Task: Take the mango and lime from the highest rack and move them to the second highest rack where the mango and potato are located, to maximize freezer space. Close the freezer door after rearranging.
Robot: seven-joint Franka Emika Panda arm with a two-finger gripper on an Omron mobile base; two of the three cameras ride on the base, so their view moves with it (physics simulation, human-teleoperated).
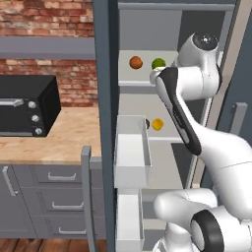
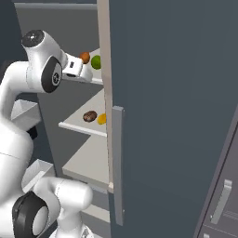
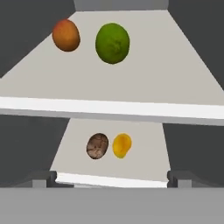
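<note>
The reddish-orange mango [image 3: 66, 35] and the green lime [image 3: 112, 43] lie side by side on the highest rack [image 3: 166, 78], mango to the left. One shelf down, on the second highest rack [image 3: 144, 162], a brown potato [image 3: 97, 145] sits beside a yellow-orange mango [image 3: 121, 145]. My gripper [image 3: 112, 179] is open and empty, level with the front of the top shelf, short of the fruit. From the left base I see the mango [image 1: 136, 62], lime [image 1: 158, 63] and my hand [image 1: 155, 76] just in front. The freezer door [image 2: 176, 116] stands open on the left.
Two white drawer bins [image 1: 132, 152] [image 1: 129, 221] jut from the freezer's left side below the racks. A black oven [image 1: 27, 106] rests on the wooden counter [image 1: 69, 138] to the left. The door's bar handle [image 2: 117, 162] is well away from my arm.
</note>
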